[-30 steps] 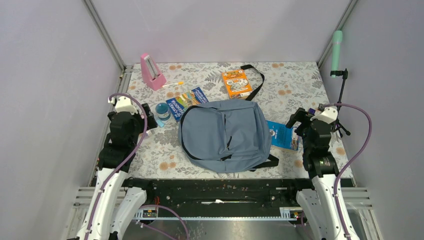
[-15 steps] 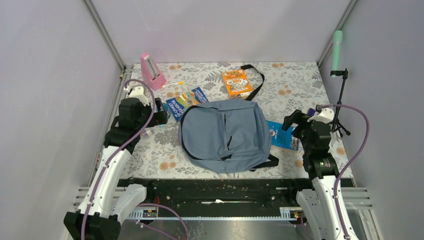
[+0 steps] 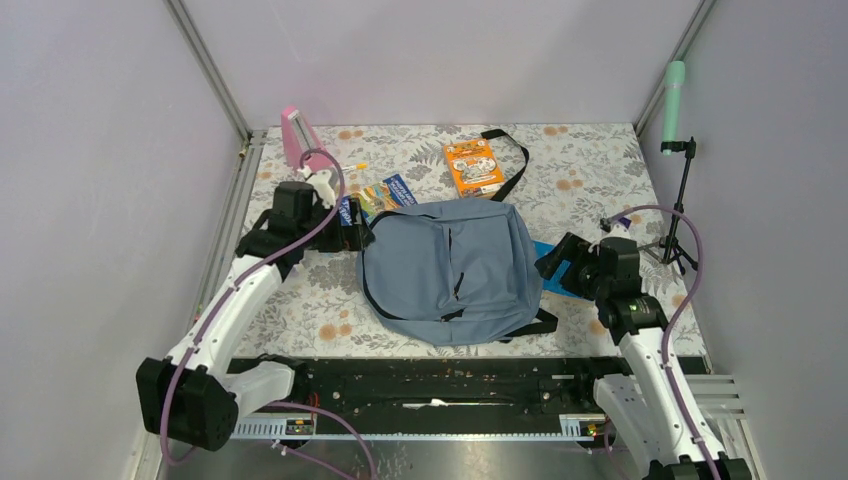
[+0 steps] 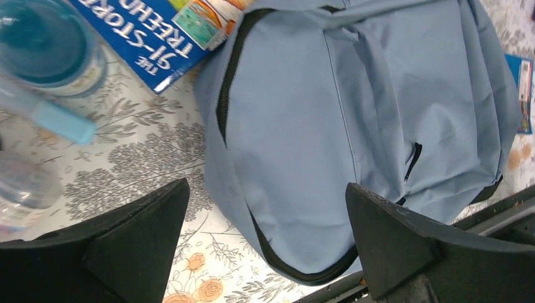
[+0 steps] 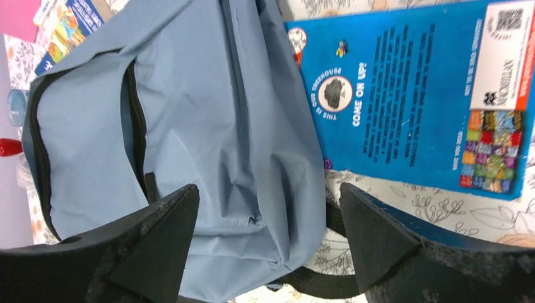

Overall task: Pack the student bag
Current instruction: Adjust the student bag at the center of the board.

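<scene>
Reaching inward, left tool [image 3: 352,224] and right tool [image 3: 553,258], both open and empty, now flank the shut bag [image 3: 450,268]; unzipping seems next.

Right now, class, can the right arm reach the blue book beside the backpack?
Probably yes: its open jaws hover over the blue book; only one edge is tucked under the backpack.

The student bag [image 5: 189,126] covers the left edge of a blue booklet [image 5: 410,95], whose right end runs out of frame (its small print is unreadable). In the left wrist view, a teal-topped container [image 4: 44,44] is cropped and the clear object [image 4: 22,189] nearby is blurred.
</scene>
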You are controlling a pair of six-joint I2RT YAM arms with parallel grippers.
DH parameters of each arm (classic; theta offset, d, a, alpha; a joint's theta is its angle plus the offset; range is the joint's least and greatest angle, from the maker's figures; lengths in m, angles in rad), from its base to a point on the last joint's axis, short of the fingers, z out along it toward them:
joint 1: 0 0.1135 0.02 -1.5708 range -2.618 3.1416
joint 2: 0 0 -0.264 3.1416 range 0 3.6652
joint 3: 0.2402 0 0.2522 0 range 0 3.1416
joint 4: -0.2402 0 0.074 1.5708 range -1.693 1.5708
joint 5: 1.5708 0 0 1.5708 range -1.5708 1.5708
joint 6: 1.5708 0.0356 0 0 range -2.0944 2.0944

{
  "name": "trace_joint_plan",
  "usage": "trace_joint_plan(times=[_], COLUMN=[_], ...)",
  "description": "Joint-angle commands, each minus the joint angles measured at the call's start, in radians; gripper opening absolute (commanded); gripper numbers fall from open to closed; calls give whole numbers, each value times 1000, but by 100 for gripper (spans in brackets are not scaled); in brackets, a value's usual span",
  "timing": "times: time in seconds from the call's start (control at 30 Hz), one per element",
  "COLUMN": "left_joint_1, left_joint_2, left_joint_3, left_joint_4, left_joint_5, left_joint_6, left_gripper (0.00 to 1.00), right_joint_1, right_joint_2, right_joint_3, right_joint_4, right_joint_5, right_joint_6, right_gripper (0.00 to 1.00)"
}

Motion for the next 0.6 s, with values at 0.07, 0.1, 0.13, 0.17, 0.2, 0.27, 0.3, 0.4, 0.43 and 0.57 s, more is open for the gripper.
trace_joint_plan(times=[0.07, 0.1, 0.13, 0.17, 0.2, 0.27, 0.3, 0.4, 0.43, 0.57], left_joint_1=[-78, -89, -99, -110, -122, -156, -168, -177, -177, -177], left_joint_2=[72, 85, 97, 108, 115, 126, 130, 137, 143, 181], left_joint_3=[-10, -10, -9, -9, -7, -3, -1, -10, -11, -7], left_joint_4=[10, -7, -32, -50, -68, -90, -94, -77, -75, -78], left_joint_5=[16, -10, -38, -76, -111, -195, -217, -197, -191, -178], left_joint_6=[-17, -15, -10, -6, -1, 13, 17, 13, 13, 11], left_gripper=[99, 99, 99, 99, 99, 94, 92, 91, 90, 82], right_joint_1=[59, 76, 101, 125, 149, 191, 206, 233, 241, 263], right_joint_2=[52, 63, 73, 86, 98, 130, 142, 169, 176, 185], right_joint_3=[-6, -9, -10, -12, -15, -23, -32, -54, -59, -56], right_joint_4=[-56, -57, -58, -58, -57, -43, -30, 8, 16, 13], right_joint_5=[2, 12, 30, 48, 61, 74, 79, 90, 97, 137], right_joint_6=[66, 69, 75, 81, 88, 110, 125, 152, 154, 129], right_gripper=[86, 86, 86, 86, 86, 86, 85, 83, 82, 75])
